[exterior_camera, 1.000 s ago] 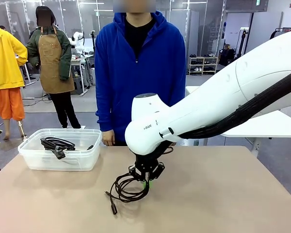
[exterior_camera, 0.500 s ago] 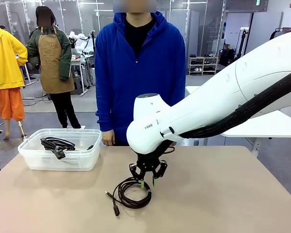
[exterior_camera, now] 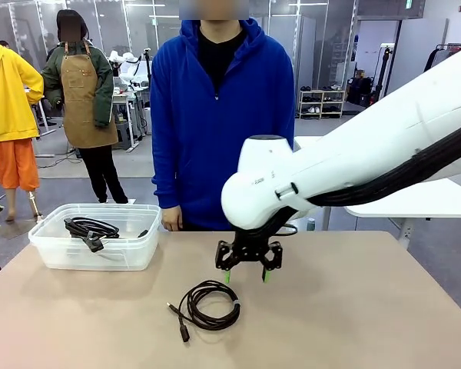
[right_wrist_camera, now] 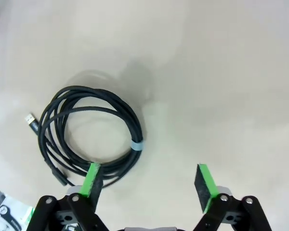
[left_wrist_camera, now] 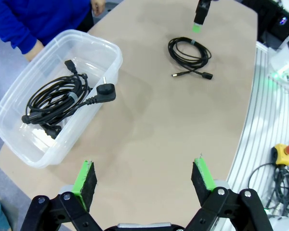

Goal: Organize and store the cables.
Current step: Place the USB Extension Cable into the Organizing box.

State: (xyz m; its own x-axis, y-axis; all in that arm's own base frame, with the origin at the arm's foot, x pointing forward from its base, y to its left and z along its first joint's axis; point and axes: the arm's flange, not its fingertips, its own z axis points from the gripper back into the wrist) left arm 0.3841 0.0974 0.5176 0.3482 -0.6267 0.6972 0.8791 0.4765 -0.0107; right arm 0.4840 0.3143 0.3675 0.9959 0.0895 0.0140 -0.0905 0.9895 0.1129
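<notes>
A clear plastic box [exterior_camera: 92, 246] sits on the far left part of the table [exterior_camera: 353, 323], close to the left edge. Inside it lies a bundle of black cables [exterior_camera: 88, 229] (one has a two-pin plug [left_wrist_camera: 105, 91] that rests near the box wall). The box has no lid on it, and there is bare room inside next to the bundle.

Another coiled cable [exterior_camera: 207, 305] lies flat on the table near the middle, well apart from the box. It is wound in a round ring, held by a small pale band [right_wrist_camera: 137, 146], and its two plug ends stick out on the left side of the ring.

The right tool [exterior_camera: 248, 274] hangs above the table, just behind the coil and a little to the right of it. Its green fingers are spread wide and hold nothing. In its own view one finger [right_wrist_camera: 92, 178] is over the rim of the coil.

The left tool [left_wrist_camera: 144, 179] is up high over the table, wide open too, with nothing between its fingers.

A person in a blue hoodie [exterior_camera: 219, 115] stands at the far edge, with one hand [exterior_camera: 170, 219] down by the box. The right half of the table is bare, with lots of room all the way to the right edge.
</notes>
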